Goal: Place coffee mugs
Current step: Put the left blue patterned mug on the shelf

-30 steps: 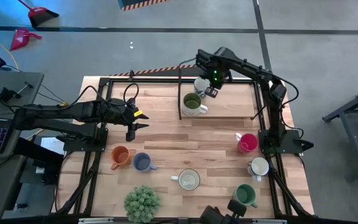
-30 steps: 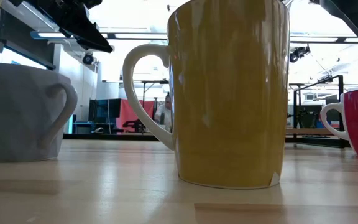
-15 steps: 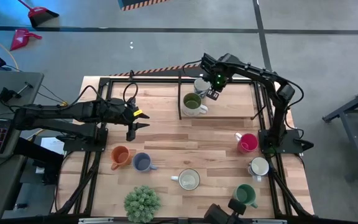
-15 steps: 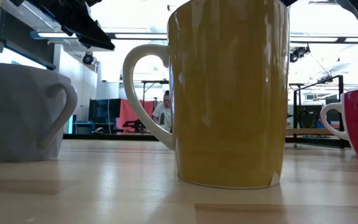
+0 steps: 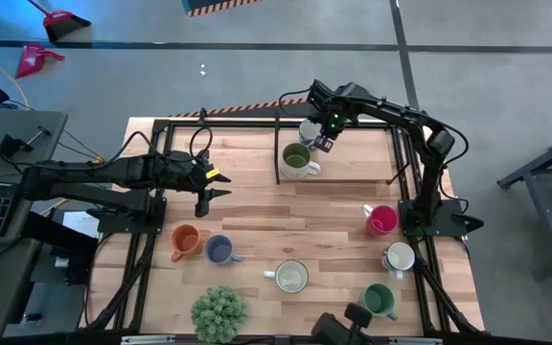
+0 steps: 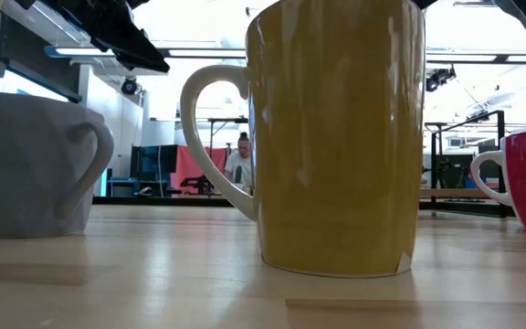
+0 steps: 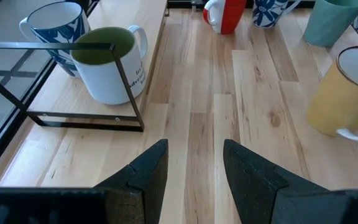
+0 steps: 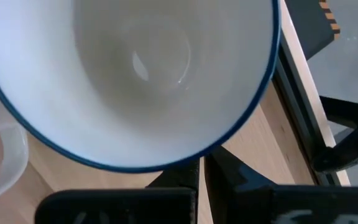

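Right gripper (image 5: 326, 134), fingers together at blue-rimmed mug (image 8: 135, 74) beside olive mug (image 5: 297, 159), could topple it; left gripper (image 5: 202, 188) apart, idle.

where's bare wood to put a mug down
The widest bare patch lies mid-table, between the olive mug, orange mug and magenta mug. The near edge is crowded: plant, cream mug, dark green mug.
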Robot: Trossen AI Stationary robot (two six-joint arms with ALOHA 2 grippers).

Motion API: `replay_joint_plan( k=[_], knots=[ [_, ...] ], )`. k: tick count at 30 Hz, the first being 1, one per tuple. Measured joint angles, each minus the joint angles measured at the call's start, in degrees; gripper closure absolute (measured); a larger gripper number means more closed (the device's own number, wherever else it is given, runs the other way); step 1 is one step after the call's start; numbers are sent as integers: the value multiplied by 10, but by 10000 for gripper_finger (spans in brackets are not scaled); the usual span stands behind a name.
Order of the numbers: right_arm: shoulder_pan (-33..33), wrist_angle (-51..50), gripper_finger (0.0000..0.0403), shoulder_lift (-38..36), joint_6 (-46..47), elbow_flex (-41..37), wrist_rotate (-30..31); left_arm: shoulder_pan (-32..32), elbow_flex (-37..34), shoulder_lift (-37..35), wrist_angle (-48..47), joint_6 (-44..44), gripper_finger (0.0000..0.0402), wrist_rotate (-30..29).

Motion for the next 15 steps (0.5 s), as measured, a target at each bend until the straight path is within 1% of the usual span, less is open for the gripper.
replay_joint_plan(
  k=[9, 15],
  knots=[
    [0, 29, 403, 0, -6, 0, -30, 0, 0, 0, 0, 0, 259, 0],
    [4, 38, 403, 0, -10, 0, -34, 0, 0, 0, 0, 3, 259, 0]
  ],
)
